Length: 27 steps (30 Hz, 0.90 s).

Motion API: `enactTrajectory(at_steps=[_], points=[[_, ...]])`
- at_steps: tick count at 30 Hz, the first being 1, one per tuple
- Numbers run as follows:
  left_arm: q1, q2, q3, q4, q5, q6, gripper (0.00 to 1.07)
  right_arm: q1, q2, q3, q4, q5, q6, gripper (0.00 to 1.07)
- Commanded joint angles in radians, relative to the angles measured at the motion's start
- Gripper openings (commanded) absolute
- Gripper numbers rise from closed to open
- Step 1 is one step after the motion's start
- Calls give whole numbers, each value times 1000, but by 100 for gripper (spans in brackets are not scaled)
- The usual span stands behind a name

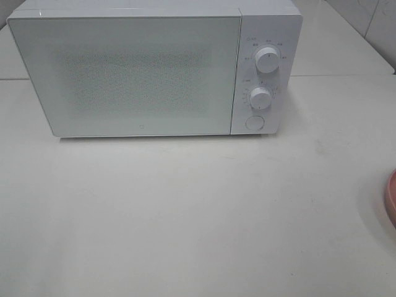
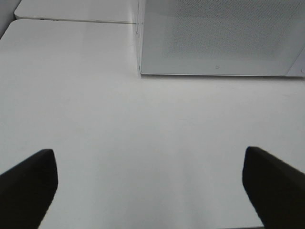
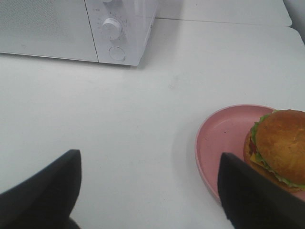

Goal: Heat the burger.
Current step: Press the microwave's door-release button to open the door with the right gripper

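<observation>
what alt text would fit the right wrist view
A burger sits on a pink plate on a white table, close to the open right gripper. A white microwave, door shut, stands farther off.

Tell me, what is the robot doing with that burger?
Nothing is being handled yet. The burger sits on a pink plate on the table, off to the right of the microwave, whose door is shut. The left gripper and the right gripper are both open and empty above the table. The right one is nearer the burger.
</observation>
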Motion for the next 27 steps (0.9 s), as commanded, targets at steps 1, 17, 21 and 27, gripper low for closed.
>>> enactTrajectory(at_steps=[1,17,21,27], points=[[-3,-21,2,-4,-16,0,98,-8,-25,2,2,-13,-6,76],[-3,-21,2,-4,-16,0,98,-8,-1,-24,7,-58,-6,76],[-3,-21,2,-4,-16,0,98,-8,45,-29,7,-143,-6,76],[-3,-21,2,-4,-16,0,98,-8,128,-29,7,-257,-6,76]])
